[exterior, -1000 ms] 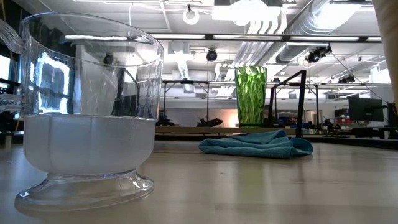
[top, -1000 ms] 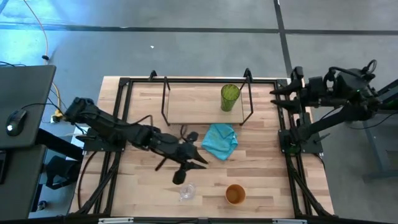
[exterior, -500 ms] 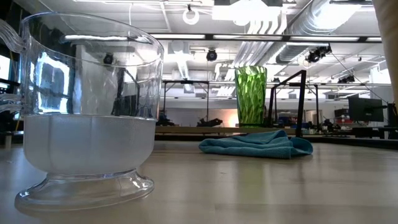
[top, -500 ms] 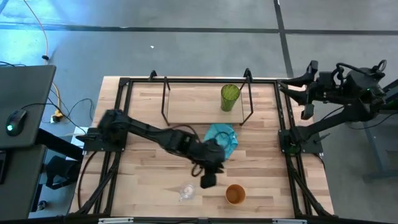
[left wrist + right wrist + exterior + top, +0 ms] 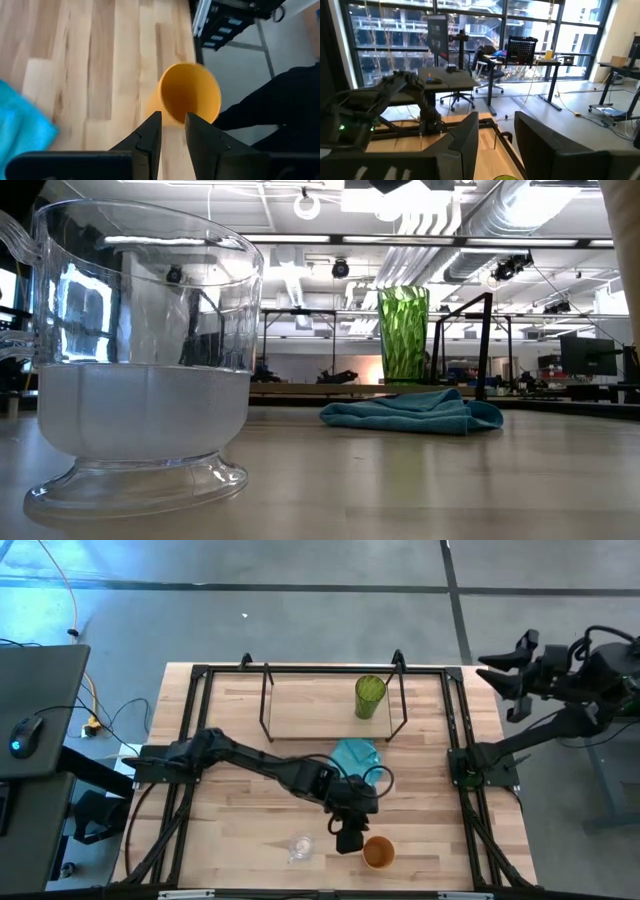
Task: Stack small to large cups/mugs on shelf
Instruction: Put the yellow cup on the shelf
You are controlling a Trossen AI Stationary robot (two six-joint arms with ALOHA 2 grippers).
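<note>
The high view shows the orange cup [image 5: 378, 853] upright near the table's near edge, with the small clear glass cup [image 5: 300, 847] standing to its left. The green tumbler [image 5: 369, 697] stands on the shelf's [image 5: 300, 712] wood base, at its right end. My left gripper [image 5: 350, 836] hovers just left of the orange cup. In the left wrist view it [image 5: 173, 119] is open by a narrow gap, pointing down at the orange cup [image 5: 189, 96] and clear of it. My right gripper [image 5: 512, 673] waits open beyond the table's right edge.
A crumpled turquoise cloth [image 5: 352, 756] lies mid-table between the shelf and the left arm. In the low view the clear cup [image 5: 140, 360] fills the left foreground, with the cloth [image 5: 415, 412] and tumbler [image 5: 403, 335] behind. Black table frame rails [image 5: 462, 740] run along the sides.
My left arm has swung across the table toward its right and near edges, from beside the clear cup to just beside the orange cup. My right arm has drawn back to the right, away from the table. No cup has moved.
</note>
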